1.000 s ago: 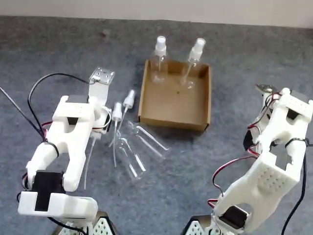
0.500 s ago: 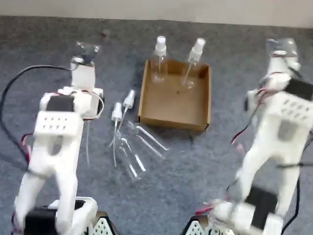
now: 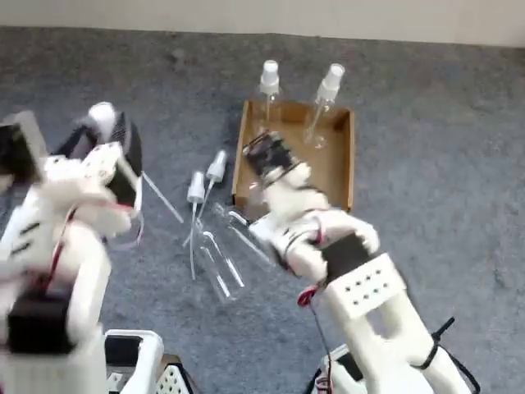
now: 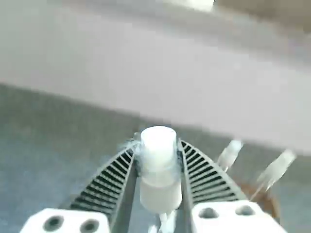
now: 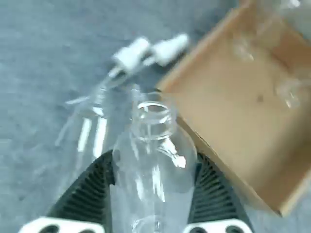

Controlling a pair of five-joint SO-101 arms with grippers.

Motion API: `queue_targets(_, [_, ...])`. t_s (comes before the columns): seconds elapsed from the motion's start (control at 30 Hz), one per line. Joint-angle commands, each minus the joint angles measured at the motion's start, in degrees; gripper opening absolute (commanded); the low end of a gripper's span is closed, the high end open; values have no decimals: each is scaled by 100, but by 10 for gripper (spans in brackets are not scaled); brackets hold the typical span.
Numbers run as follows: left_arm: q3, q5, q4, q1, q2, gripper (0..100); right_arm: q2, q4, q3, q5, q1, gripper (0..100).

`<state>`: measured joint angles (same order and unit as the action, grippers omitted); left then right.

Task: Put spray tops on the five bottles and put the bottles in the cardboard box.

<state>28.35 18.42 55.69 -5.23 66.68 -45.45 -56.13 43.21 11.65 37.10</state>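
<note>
Two of five looks like the score so far, from where I'm standing. Nearest the arms' bases, two open bottles lie on the grey surface [image 3: 426,164], the nearer bottle [image 3: 220,267] just beside the farther bottle [image 3: 250,234]. Just past them, the right gripper [image 5: 154,165] is clamped around a third open bottle [image 5: 151,121], mouth up, near the front edge of the cardboard box [image 3: 324,168]. Two loose spray tops [image 3: 196,188] lie left of the box. Off to the left, the left gripper [image 4: 158,145] pinches one spray top [image 4: 158,170], raised above the surface. Farthest off, two capped bottles [image 3: 269,82] stand in the box along its back wall. That makes five bottles and five tops. I'd say three cappings and three placings remain.
</note>
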Motion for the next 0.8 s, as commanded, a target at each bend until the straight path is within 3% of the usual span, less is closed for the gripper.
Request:
queue_targets(0.0, [-242,316,-229,66,778,4,-479,734,277,-44,505,4])
queue_targets(0.2, [-13,615,-255,400,1297,4,-1130,1297,1130,-35,901,4])
queue_targets(0.57, [1059,624,-299,716,1569,4,-1736,1314,1613,123,1147,4])
queue_targets(0.77, [1631,633,-1292,699,1569,4,-1736,1314,1613,123,1147,4])
